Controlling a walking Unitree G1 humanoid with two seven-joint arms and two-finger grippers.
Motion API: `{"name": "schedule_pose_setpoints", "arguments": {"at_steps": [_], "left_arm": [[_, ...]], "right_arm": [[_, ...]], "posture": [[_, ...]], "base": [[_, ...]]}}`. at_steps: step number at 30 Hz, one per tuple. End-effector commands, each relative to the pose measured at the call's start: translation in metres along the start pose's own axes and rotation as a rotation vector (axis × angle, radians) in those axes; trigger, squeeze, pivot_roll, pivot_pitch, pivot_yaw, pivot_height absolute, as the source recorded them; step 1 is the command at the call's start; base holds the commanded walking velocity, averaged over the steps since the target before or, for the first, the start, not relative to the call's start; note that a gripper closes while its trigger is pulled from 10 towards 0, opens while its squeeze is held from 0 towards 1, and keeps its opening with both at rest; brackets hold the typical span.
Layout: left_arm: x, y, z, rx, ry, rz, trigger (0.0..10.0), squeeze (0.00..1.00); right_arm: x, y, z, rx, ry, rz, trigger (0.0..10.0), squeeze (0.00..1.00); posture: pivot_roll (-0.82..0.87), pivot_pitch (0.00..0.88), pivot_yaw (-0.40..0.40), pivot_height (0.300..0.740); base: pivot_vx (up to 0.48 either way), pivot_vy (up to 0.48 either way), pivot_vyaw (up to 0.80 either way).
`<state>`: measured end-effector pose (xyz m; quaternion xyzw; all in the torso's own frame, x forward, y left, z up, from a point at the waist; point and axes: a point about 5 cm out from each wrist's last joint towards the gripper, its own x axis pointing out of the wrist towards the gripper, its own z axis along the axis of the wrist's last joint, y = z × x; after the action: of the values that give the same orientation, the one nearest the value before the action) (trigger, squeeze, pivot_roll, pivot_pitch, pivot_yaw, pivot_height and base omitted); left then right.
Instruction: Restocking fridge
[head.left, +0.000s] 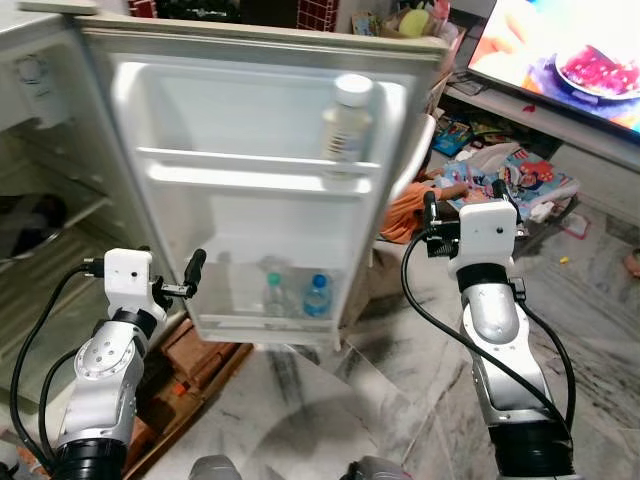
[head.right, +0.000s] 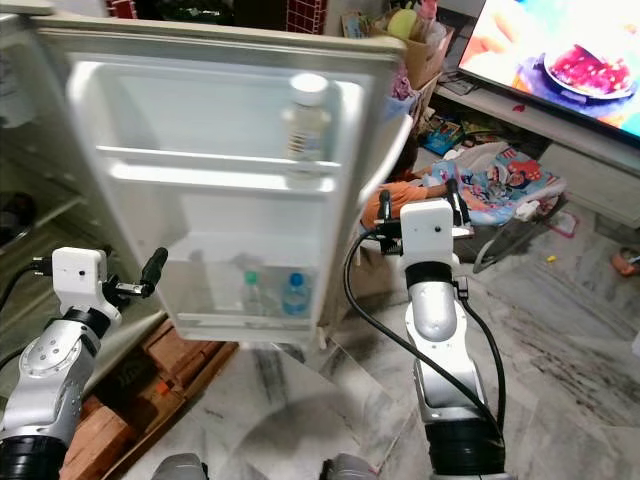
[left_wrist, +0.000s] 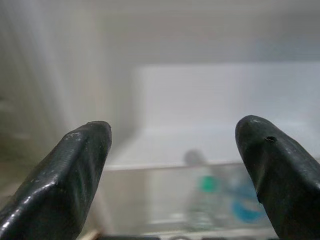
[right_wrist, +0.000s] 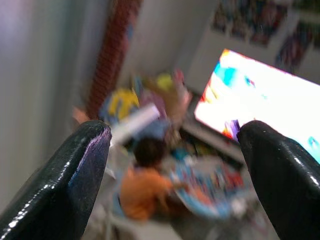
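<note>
The white fridge door (head.left: 250, 120) stands swung open in front of me. Its upper shelf holds a tall bottle (head.left: 347, 118) with a white cap. On the lower shelf stand two small water bottles, one with a green cap (head.left: 274, 294) and one with a blue cap (head.left: 317, 295); both appear blurred in the left wrist view (left_wrist: 220, 195). My left gripper (head.left: 190, 275) is open and empty beside the door's lower left corner, pointing at that shelf. My right gripper (head.left: 470, 193) is raised to the right of the door edge, open, nothing between its fingers (right_wrist: 80, 165).
The fridge's interior shelves (head.left: 45, 215) lie at the left. Bricks (head.left: 195, 355) sit under the fridge by my left arm. Behind the door a person in orange (right_wrist: 145, 187) sits on the floor among toys (head.left: 515, 180). A lit TV (head.left: 570, 50) stands at the back right.
</note>
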<state>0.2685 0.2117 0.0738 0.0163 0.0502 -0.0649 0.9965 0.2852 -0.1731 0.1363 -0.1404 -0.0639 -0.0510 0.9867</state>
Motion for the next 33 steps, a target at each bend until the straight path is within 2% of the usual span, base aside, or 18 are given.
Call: {"name": "schedule_pose_setpoints", "arguments": {"at_steps": [1, 6, 12, 17, 20, 24, 27, 29, 31, 33], "left_arm": [[0.000, 0.002, 0.002, 0.038, 0.009, 0.005, 10.0, 0.00], [-0.002, -0.002, -0.003, 0.064, 0.031, 0.005, 10.0, 0.00], [-0.003, -0.002, -0.008, 0.104, 0.060, 0.006, 10.0, 0.00], [0.000, 0.000, -0.011, 0.126, 0.090, 0.015, 10.0, 0.00], [0.001, 0.000, -0.011, 0.131, 0.099, 0.017, 10.0, 0.00], [0.001, -0.001, -0.014, 0.120, 0.131, 0.031, 10.0, 0.00], [0.000, 0.000, -0.015, 0.131, 0.131, 0.046, 10.0, 0.00], [-0.002, -0.001, -0.017, 0.120, 0.140, 0.058, 10.0, 0.00], [-0.003, 0.001, -0.019, 0.136, 0.153, 0.079, 10.0, 0.00], [-0.005, 0.002, -0.021, 0.111, 0.157, 0.116, 10.0, 0.00]], "right_arm": [[0.003, 0.000, -0.001, 0.050, 0.037, -0.013, 10.0, 0.00], [0.006, 0.005, 0.000, 0.077, 0.036, 0.008, 10.0, 0.00], [0.013, 0.011, 0.001, 0.120, 0.035, 0.030, 10.0, 0.00], [0.020, 0.022, -0.005, 0.192, 0.091, 0.062, 10.0, 0.00], [0.022, 0.024, -0.008, 0.193, 0.100, 0.060, 10.0, 0.00], [0.025, 0.027, -0.015, 0.210, 0.137, 0.066, 10.0, 0.00], [0.031, 0.030, -0.012, 0.203, 0.119, 0.088, 10.0, 0.00], [0.038, 0.031, -0.007, 0.155, 0.094, 0.106, 10.0, 0.00], [0.042, 0.032, -0.004, 0.167, 0.086, 0.107, 10.0, 0.00], [0.050, 0.033, 0.000, 0.185, 0.082, 0.117, 10.0, 0.00]], "posture": [[0.14, 0.000, -0.061, 0.740], [0.14, 0.000, -0.059, 0.740], [0.14, 0.000, -0.056, 0.740], [0.14, 0.000, -0.042, 0.740], [0.14, 0.000, -0.018, 0.740], [0.15, 0.000, -0.021, 0.740], [0.15, 0.000, -0.026, 0.740], [0.16, 0.000, -0.050, 0.740], [0.16, 0.000, -0.058, 0.740], [0.17, 0.000, -0.075, 0.740]], "base": [[0.000, -0.480, 0.00], [0.000, -0.480, 0.10], [0.000, -0.480, 0.80], [0.000, -0.477, 0.66], [0.000, -0.472, 0.00], [0.000, 0.000, 0.00], [0.000, 0.000, 0.00], [0.000, 0.000, 0.80], [0.000, 0.000, 0.80], [0.000, 0.000, 0.80]]}}
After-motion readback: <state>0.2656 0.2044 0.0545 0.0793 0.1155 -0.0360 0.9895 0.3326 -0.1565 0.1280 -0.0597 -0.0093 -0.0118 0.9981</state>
